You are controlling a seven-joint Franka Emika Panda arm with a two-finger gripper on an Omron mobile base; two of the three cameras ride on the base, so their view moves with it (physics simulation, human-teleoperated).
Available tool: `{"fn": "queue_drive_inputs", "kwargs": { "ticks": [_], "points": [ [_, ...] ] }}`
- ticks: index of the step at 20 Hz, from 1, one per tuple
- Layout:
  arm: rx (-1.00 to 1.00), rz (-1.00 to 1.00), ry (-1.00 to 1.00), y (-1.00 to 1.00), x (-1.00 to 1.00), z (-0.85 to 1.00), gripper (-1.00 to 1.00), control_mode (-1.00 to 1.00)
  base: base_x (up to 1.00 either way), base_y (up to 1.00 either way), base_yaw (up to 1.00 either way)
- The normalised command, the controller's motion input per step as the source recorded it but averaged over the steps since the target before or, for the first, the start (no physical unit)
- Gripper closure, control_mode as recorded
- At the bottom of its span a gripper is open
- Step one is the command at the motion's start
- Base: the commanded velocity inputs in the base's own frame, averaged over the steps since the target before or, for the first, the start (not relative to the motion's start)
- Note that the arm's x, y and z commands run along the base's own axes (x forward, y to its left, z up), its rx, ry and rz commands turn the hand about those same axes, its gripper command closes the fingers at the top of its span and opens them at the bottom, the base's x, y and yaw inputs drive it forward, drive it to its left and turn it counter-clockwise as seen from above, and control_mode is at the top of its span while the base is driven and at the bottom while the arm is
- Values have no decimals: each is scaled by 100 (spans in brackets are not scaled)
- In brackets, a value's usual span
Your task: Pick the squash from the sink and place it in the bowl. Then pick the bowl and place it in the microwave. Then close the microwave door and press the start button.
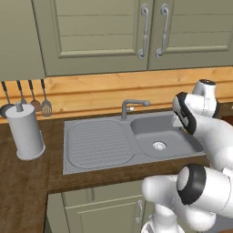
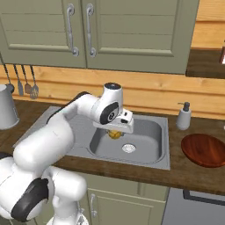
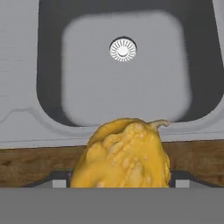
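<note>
We find the gripper (image 3: 118,186) closed wide on the squash (image 3: 122,155), lifted above the sink (image 2: 151,151) basin. We judge the squash rigid, light and lumpy; hold it across its broad middle, since the bumps may slip. The bowl (image 2: 204,150) waits on the counter, right.

basin: sink (image 2: 151,151) floor is left bare around the drain (image 2: 128,148) | rear: faucet (image 1: 132,106) is met | right: soap dispenser (image 2: 183,116), bowl (image 2: 205,150) are set on the counter
</note>
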Motion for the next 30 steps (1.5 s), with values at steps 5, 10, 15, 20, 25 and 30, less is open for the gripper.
{"fn": "queue_drive_inputs", "kwargs": {
  "ticks": [5,10,15,20,25,30],
  "points": [
    [-6,25,-3,40,-61,66,100,-100,0,0,0],
    [-2,9,-1,15,-29,31,100,-100,0,0,0],
    [0,-7,-32,28,-12,4,100,-100,0,0,0],
    [-3,-18,-22,3,-5,1,100,-100,0,0,0],
    [-12,-16,-10,-20,-1,7,100,-100,0,0,0],
    [-14,-16,0,-54,0,11,100,-100,0,0,0]
  ]
}}
